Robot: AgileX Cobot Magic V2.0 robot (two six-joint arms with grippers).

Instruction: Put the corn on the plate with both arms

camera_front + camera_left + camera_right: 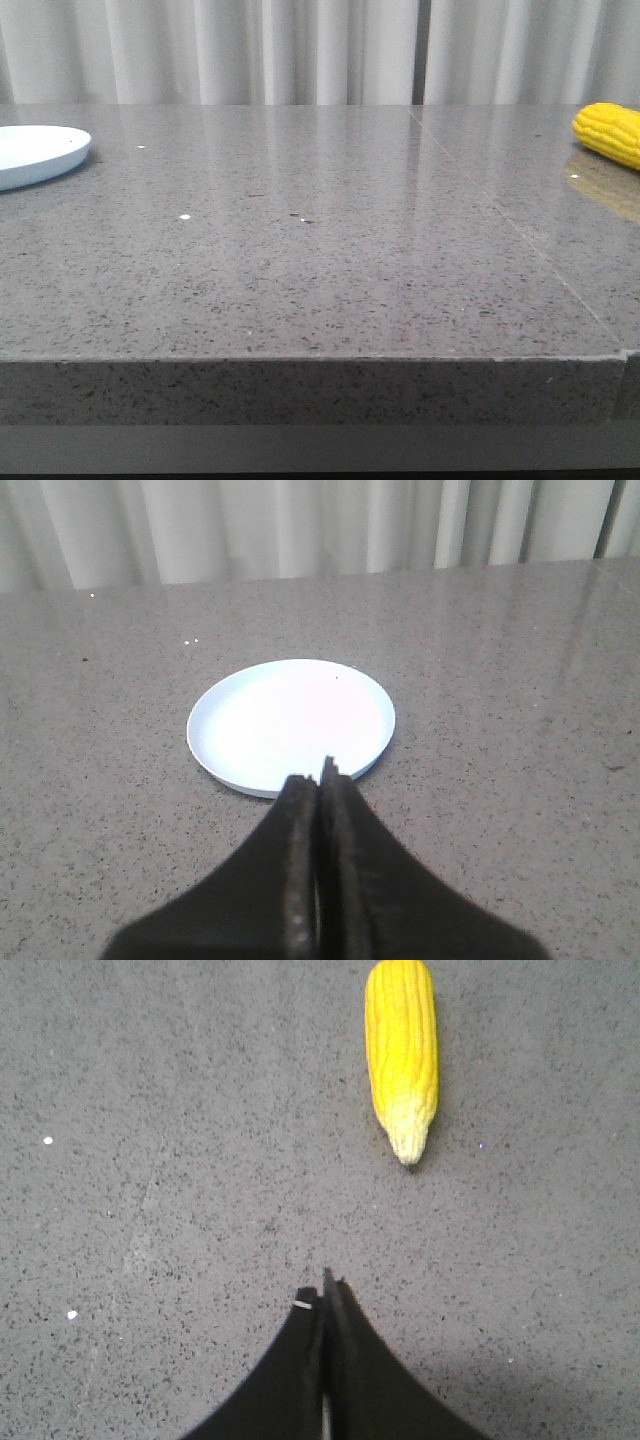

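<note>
Left hand [322,780]: fingers pressed together, holding nothing. It hangs above the counter [500,730] with the plate some way ahead of its tips. The plate is bare and lies flat. In the front view the plate [35,155] sits at the far left edge of the frame, partly cut off.

Right hand [323,1295]: fingers pressed together, holding nothing. It hangs above bare counter [150,1160]. The corn [402,1050] lies ahead of it and off to one side, well apart from the tips, with the pale tapered tip toward the hand. In the front view the corn [610,133] lies at the far right edge, partly out of frame, with its reflection showing on the polished surface.

Status: corn and plate are well apart, at opposite ends of the counter. No grasp has begun, judging by both hands being free.

Hazards from this state:

- Closed fingers. The right hand must spread before descending; a descent with fingers together would likely push or roll the corn instead of gripping it.
- Offset. The corn is not in line with the right hand. An uncorrected approach would meet counter, not corn.
- Taper. A grip near the narrow tip may slip; the thick middle is the safer place.
- Round body on a smooth surface. A glancing touch could roll the corn toward the counter edge.
- Long carry. Any transfer between hands risks a drop if one releases before the other has closed.
- Light plate. A bump from the left hand could slide it.
</note>
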